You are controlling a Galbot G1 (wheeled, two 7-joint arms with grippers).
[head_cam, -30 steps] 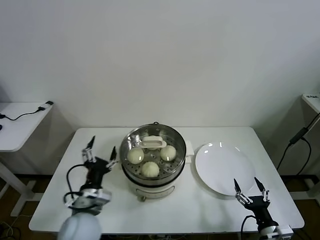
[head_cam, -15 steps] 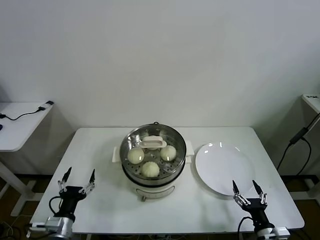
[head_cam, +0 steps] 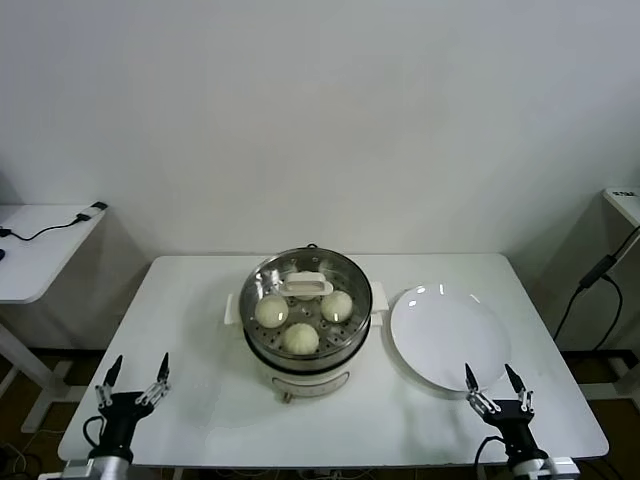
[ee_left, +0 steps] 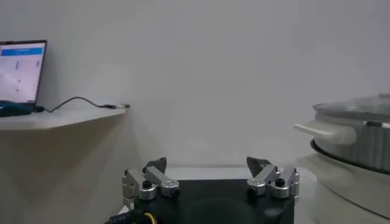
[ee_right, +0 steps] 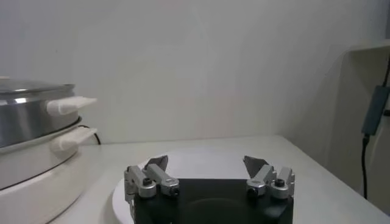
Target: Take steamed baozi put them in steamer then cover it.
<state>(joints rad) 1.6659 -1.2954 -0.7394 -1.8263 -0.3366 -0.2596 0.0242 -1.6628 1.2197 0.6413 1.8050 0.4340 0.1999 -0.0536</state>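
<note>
The steamer [head_cam: 306, 310] stood at the middle of the white surface [head_cam: 200, 300], on its white pot base, and the steamed baozi [head_cam: 300, 338] lay inside it: three buns showed plainly through the glass, with a fourth, if present, hidden behind the handle. The cover [head_cam: 306, 287] sat on the steamer's rim, its white oblong handle at the centre, so the task looked finished, with nothing left but for the arms to rest. Just beside the steamer, on the robot's right, the flat white plate [head_cam: 450, 335] lay bare. The left gripper [head_cam: 132, 381] hung at the near left corner of the surface, well apart from the steamer, its fingers spread wide and holding nothing; the left wrist view showed the same gap between them. The right gripper [head_cam: 497, 386] hovered near the front edge of the plate, likewise spread wide and unladen.
</note>
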